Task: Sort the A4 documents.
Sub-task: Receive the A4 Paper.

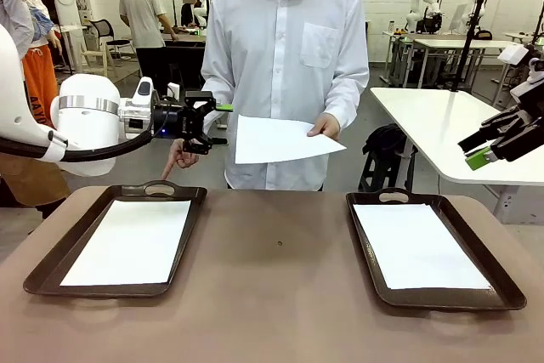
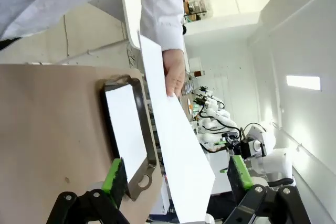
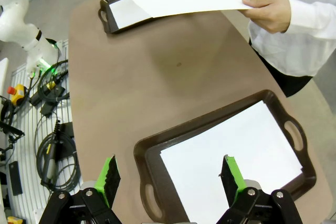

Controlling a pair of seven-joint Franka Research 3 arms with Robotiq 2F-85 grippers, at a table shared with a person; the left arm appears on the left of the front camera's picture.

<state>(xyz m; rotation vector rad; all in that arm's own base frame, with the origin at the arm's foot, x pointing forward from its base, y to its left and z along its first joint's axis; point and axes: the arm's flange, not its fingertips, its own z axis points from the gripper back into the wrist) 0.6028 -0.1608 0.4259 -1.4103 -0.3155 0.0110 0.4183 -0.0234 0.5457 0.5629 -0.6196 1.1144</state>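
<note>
Now we see our left tool (image 1: 206, 124) spread open and empty beside the sheet (image 1: 280, 139) in the person's hand (image 1: 324, 128); our right tool (image 3: 170, 178) gapes over its tray (image 3: 273, 100).

**What I can't fully see**

My right gripper (image 1: 481, 147) is cut by the front view's right edge. My left gripper (image 1: 206, 123) covers part of the person's pointing hand (image 1: 179, 159). In my left wrist view, the held sheet (image 2: 176, 145) runs off the bottom edge and my gripper's finger hides part of the tray (image 2: 137, 129).
</note>
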